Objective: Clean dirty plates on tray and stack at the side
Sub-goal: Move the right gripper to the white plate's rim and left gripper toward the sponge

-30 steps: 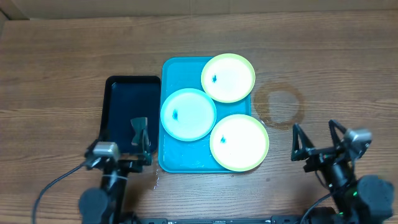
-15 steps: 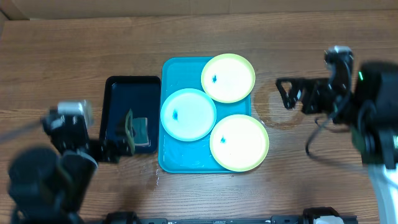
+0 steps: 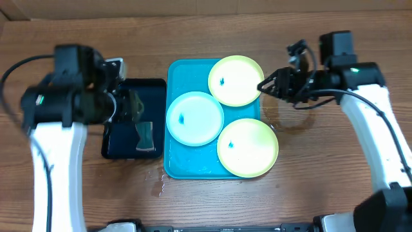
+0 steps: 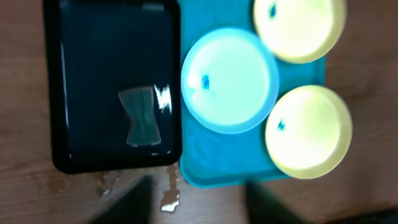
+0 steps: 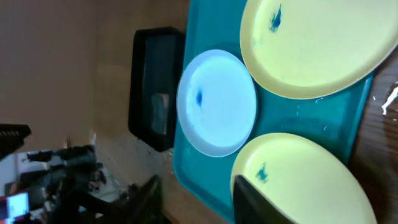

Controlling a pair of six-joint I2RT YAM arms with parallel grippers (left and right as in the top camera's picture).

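Note:
The turquoise tray (image 3: 187, 72) holds three plates: a yellow-green one (image 3: 236, 80) at the back, a light blue one (image 3: 194, 118) on the left and a second yellow-green one (image 3: 248, 147) at the front. Each carries a small dark blue smudge. My left gripper (image 3: 132, 106) hovers over the black tray, open and empty; its blurred fingers (image 4: 134, 202) frame the wood below the turquoise tray (image 4: 211, 162). Just right of the back plate, my right gripper (image 3: 267, 85) is open and holds nothing, its fingers (image 5: 252, 202) by the back plate's rim.
A black tray (image 3: 135, 96) left of the turquoise one holds a small grey sponge (image 3: 145, 135). Water spots (image 3: 161, 187) lie on the wood by the tray's front left corner. A ring-shaped stain (image 3: 290, 109) marks the table to the right.
Both arms swung up from the table's front edge over the work area: left to the black tray, right to the back plate's right rim. Plates and trays have not moved.

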